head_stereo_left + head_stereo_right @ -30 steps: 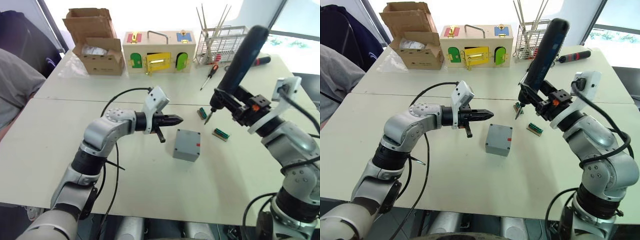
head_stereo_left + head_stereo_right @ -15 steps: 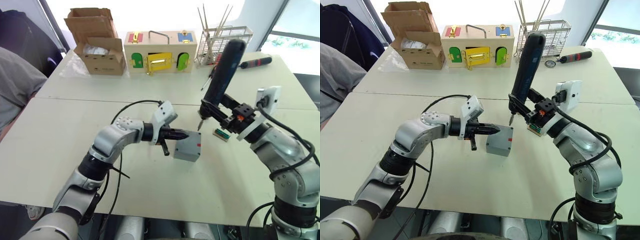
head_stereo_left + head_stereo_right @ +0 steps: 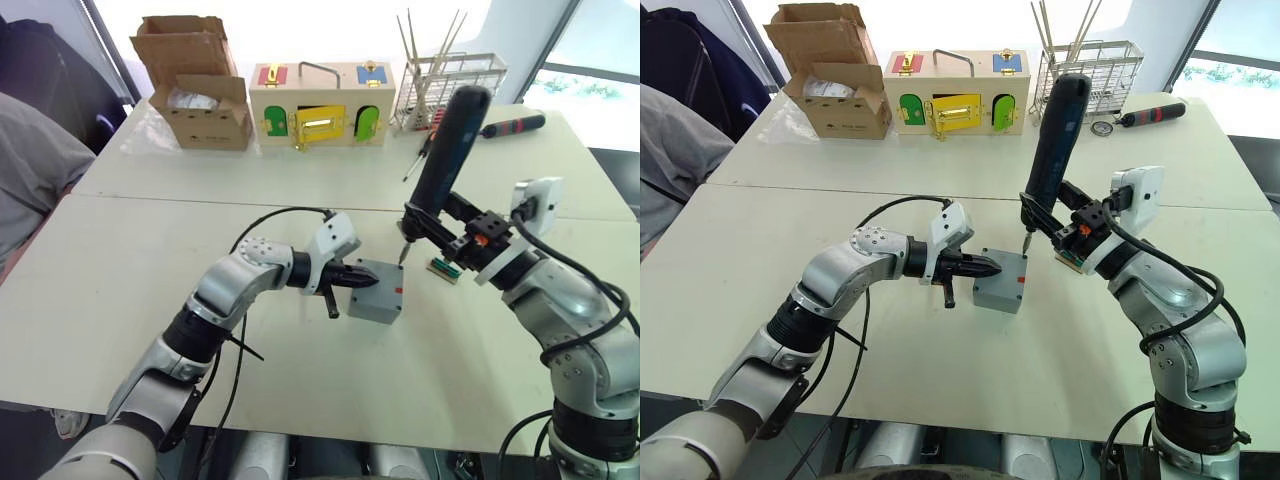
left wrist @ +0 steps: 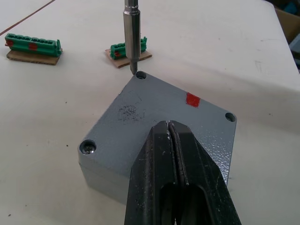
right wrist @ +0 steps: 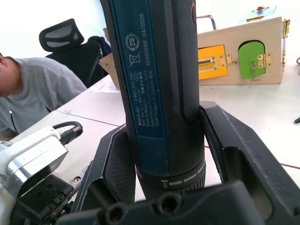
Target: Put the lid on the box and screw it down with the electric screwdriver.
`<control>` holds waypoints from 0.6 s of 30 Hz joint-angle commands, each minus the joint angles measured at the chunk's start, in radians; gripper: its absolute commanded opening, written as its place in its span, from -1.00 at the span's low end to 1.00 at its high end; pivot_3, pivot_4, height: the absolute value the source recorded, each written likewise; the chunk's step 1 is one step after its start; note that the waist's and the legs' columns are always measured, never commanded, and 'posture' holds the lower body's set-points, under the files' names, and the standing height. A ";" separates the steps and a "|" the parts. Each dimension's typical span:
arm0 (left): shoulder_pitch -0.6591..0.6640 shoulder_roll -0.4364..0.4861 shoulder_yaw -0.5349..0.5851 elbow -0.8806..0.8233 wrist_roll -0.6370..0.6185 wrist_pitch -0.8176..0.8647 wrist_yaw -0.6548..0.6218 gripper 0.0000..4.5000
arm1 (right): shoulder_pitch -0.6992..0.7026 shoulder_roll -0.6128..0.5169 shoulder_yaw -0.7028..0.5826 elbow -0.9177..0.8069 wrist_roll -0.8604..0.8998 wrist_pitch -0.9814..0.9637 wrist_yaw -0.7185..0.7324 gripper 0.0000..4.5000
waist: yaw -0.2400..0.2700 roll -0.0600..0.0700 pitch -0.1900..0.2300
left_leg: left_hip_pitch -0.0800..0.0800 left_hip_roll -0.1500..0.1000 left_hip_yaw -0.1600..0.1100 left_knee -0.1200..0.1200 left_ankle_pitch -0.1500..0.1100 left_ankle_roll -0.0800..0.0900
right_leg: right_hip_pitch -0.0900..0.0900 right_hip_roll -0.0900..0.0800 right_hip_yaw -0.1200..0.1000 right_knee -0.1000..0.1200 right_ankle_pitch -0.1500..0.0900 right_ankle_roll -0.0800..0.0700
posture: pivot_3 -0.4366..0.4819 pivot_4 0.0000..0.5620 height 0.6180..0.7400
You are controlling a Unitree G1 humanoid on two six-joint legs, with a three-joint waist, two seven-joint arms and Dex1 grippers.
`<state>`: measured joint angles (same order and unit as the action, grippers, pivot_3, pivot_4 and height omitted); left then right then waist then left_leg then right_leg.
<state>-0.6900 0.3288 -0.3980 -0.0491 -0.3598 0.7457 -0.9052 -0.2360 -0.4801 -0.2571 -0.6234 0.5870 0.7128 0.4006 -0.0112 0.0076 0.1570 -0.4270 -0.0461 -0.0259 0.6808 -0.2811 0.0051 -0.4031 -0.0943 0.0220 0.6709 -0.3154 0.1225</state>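
Note:
The small grey box (image 3: 378, 300) sits mid-table with the lid (image 4: 159, 117) on top, a red mark on the lid's face and holes at its corners. My left gripper (image 3: 370, 282) is shut, its tip resting on the middle of the lid (image 3: 1002, 268). The thick black electric screwdriver (image 3: 446, 150) stands tilted above the box, with my right gripper (image 3: 468, 236) shut on its lower body. In the right wrist view both fingers (image 5: 117, 161) clamp the electric screwdriver (image 5: 159, 84). Its metal bit (image 4: 132, 37) touches the lid's far corner hole.
Two green connector blocks (image 4: 33, 44) lie just beyond the box. Along the table's far side stand a cardboard box (image 3: 195, 95), a wooden latch box (image 3: 320, 105) and a wire rack (image 3: 450, 85), with an orange-handled screwdriver (image 3: 420, 155) and a red-and-black tool (image 3: 510, 124). A person (image 3: 30, 170) sits at the left.
My left gripper slid right until its tip reached the box. My right arm swung the screwdriver inward and down, bringing the bit to the lid's far corner.

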 commanded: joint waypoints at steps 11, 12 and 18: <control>0.000 -0.013 -0.003 0.009 0.023 -0.007 -0.011 -1.00 | 0.010 -0.012 -0.023 -0.046 0.036 -0.028 -0.011 -0.18 | 0.000 0.000 0.000 | 0.000 0.000 0.000 0.000 0.000 0.000 | 0.000 0.000 0.000 0.000 0.000 0.000 | -0.05 -0.47 1.00; 0.001 -0.013 -0.002 0.009 0.024 -0.007 -0.011 -1.00 | 0.012 -0.014 -0.022 -0.048 0.041 -0.024 -0.007 -0.18 | 0.000 0.000 0.000 | 0.000 0.000 0.000 0.000 0.000 0.000 | 0.000 0.000 0.000 0.000 0.000 0.000 | -0.05 -0.47 1.00; 0.002 -0.015 0.000 0.014 0.031 -0.012 -0.009 -1.00 | -0.019 -0.020 -0.041 -0.036 0.045 -0.036 -0.025 -0.18 | -0.001 0.000 0.000 | 0.000 0.000 0.000 0.000 0.000 0.000 | 0.000 0.000 0.000 0.000 0.000 0.000 | -0.05 -0.47 1.00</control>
<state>-0.6899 0.3133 -0.3979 -0.0403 -0.3380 0.7325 -0.9137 -0.2240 -0.4902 -0.2597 -0.6234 0.6123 0.7130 0.3792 -0.0119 0.0076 0.1569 -0.4270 -0.0458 -0.0261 0.6808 -0.2811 0.0051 -0.4029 -0.0940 0.0220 0.6706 -0.3154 0.1225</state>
